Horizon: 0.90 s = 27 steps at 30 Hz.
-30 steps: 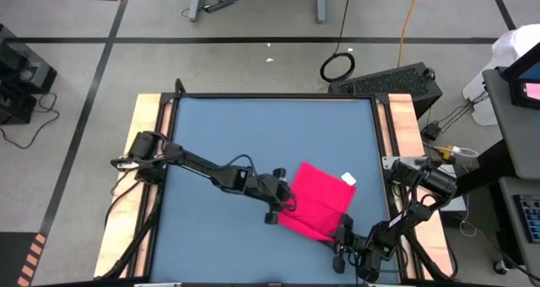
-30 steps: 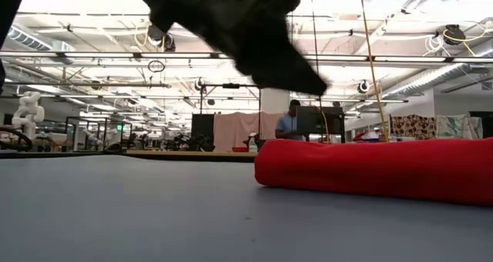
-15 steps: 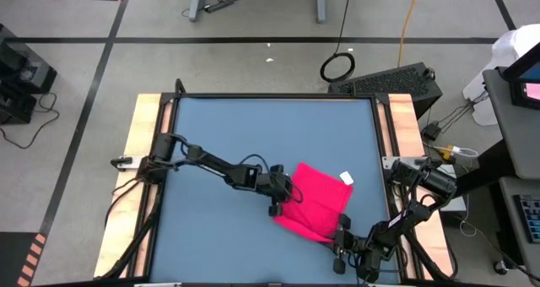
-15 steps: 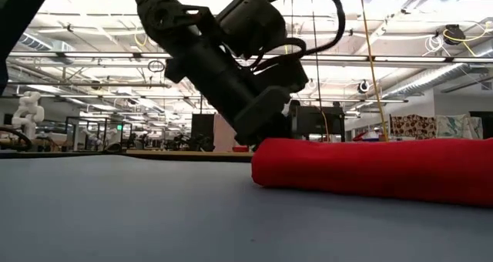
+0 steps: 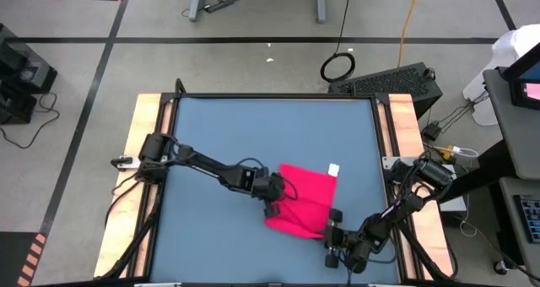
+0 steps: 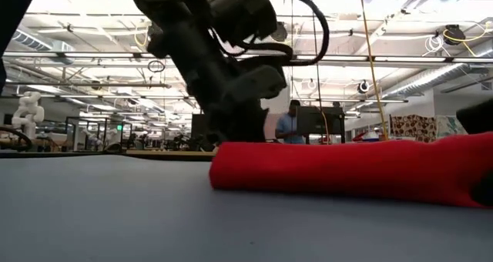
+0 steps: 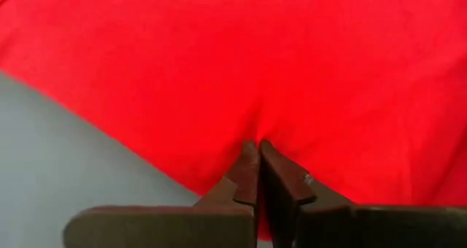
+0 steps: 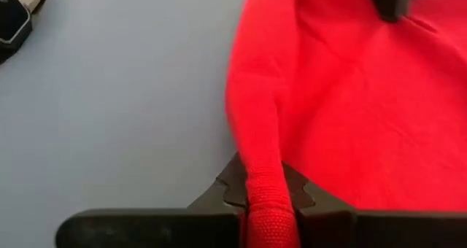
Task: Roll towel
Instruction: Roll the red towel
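Towel (image 5: 302, 201) lying flat on the blue tabletop (image 5: 219, 135), right of centre and toward the near edge, small white tag (image 5: 333, 170) at the far right corner. Near edge thickened into a low rolled rim, plain in the low view (image 6: 347, 169) as a rounded front.

Left hand (image 5: 275, 207) down at the towel's left near corner, fingers (image 7: 252, 171) pressed together with a pinch of red cloth between the tips; fabric puckers toward that spot (image 7: 255, 135). Gripping there gives control of one end of the rolled rim.

Right hand (image 5: 336, 228) at the right end of the same near edge, closed round the rolled rim itself: right wrist view shows the red roll (image 8: 257, 131) running straight down between the fingers (image 8: 298, 193). Holding both ends together keeps the roll even, so one side does not run ahead and cone.

Judged stage: early, with only a narrow strip turned over and most of the cloth flat. Next move likely needs the left hand to straighten the towel while the right stays about where it is.

Risk: thin pinch on the left may slip, though how much cloth it actually has is hard to tell. Person (image 6: 290, 123) far off in the room behind, not involved.
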Available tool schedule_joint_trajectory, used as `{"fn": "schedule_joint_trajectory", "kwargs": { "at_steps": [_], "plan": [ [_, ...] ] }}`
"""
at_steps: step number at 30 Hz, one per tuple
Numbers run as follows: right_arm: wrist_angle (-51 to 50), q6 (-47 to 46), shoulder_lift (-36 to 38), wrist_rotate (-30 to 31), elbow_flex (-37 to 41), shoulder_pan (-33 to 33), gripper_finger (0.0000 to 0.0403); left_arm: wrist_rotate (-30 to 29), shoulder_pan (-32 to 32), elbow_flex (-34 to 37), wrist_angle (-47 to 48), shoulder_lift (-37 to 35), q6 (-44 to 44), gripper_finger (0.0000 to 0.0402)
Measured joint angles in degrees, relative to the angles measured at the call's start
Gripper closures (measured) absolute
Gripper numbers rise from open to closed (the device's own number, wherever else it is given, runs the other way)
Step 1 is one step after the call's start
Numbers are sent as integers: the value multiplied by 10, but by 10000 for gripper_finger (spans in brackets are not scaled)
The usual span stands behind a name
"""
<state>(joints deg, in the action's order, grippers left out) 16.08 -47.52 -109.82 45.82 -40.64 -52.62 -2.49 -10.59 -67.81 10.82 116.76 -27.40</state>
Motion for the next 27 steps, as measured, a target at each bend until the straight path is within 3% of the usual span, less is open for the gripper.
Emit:
{"fn": "schedule_joint_trajectory", "kwargs": {
  "at_steps": [8,15,18,23,25,27],
  "plan": [
    [8,-102,0,7,0,-6,389,-51,-60,3,12,-85,70,377],
    [8,-193,0,7,0,-8,390,-65,-128,2,8,-91,84,282],
    [11,-191,0,5,0,-13,390,-137,-165,5,31,-88,85,230],
    [16,-183,0,1,0,-19,390,-341,-206,6,113,-88,54,160],
    [23,-179,0,-8,0,-19,390,-366,-216,6,109,-88,45,143],
    [26,-178,1,-18,0,-18,390,-354,-225,6,75,-88,54,133]
  ]
}}
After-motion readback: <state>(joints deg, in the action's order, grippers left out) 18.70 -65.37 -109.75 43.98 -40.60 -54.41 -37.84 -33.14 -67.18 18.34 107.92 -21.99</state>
